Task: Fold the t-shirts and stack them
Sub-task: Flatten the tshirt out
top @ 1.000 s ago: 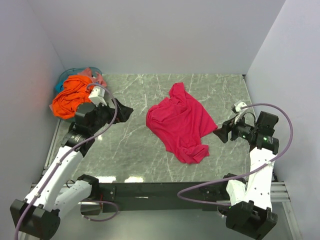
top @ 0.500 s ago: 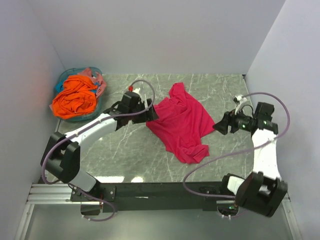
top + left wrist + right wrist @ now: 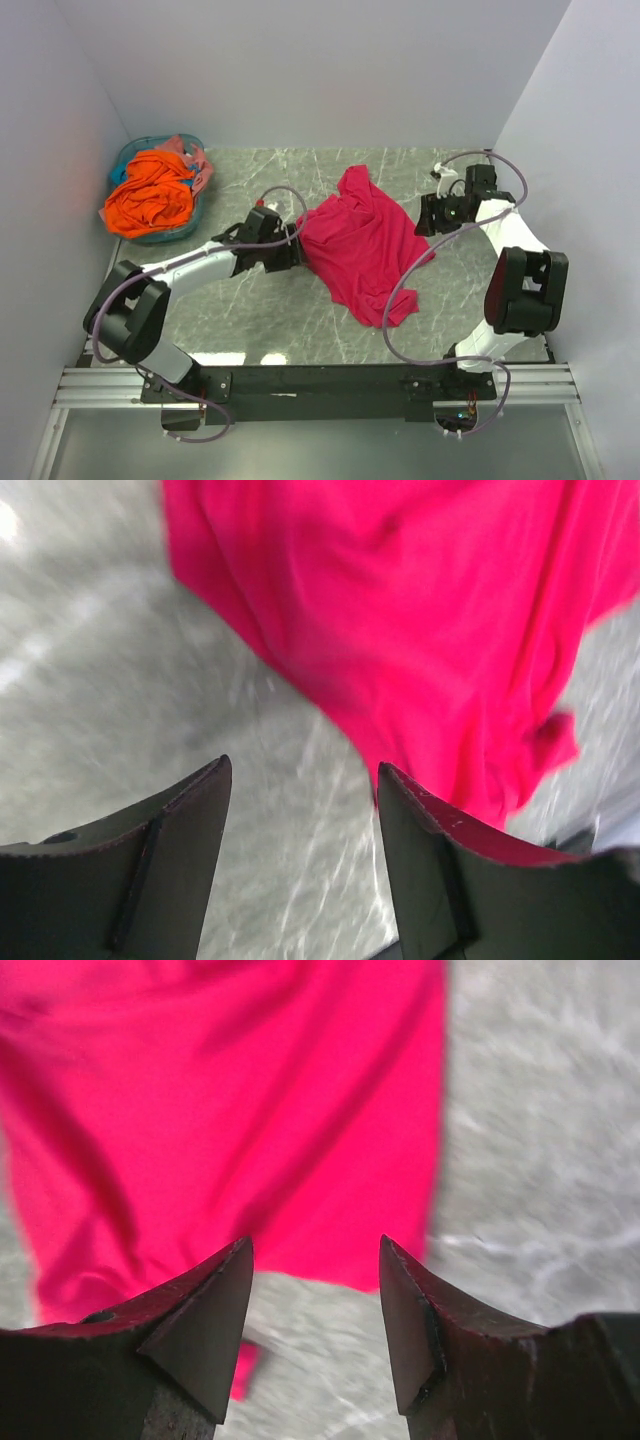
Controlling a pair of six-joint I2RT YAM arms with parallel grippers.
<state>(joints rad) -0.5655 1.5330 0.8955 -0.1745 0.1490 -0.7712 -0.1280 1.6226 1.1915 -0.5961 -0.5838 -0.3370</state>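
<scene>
A crimson-pink t-shirt (image 3: 365, 245) lies crumpled in the middle of the marble table (image 3: 250, 310). My left gripper (image 3: 293, 250) sits at the shirt's left edge, open, with bare table between its fingers and the shirt (image 3: 420, 620) just ahead. My right gripper (image 3: 424, 216) is at the shirt's right edge, open and empty, the cloth (image 3: 230, 1110) just beyond its fingertips (image 3: 225, 1290). A bright orange t-shirt (image 3: 150, 195) and a bit of paler salmon-pink cloth (image 3: 190, 150) are piled in the basket at the back left.
A round teal basket (image 3: 135, 235) stands in the back left corner. White walls close the table on the left, back and right. A black rail (image 3: 320, 380) runs along the near edge.
Both arms have swung in toward the crimson-pink shirt: the left from beside the basket to the shirt's left edge, the right down and back to its right edge. Both sets of jaws have narrowed.
</scene>
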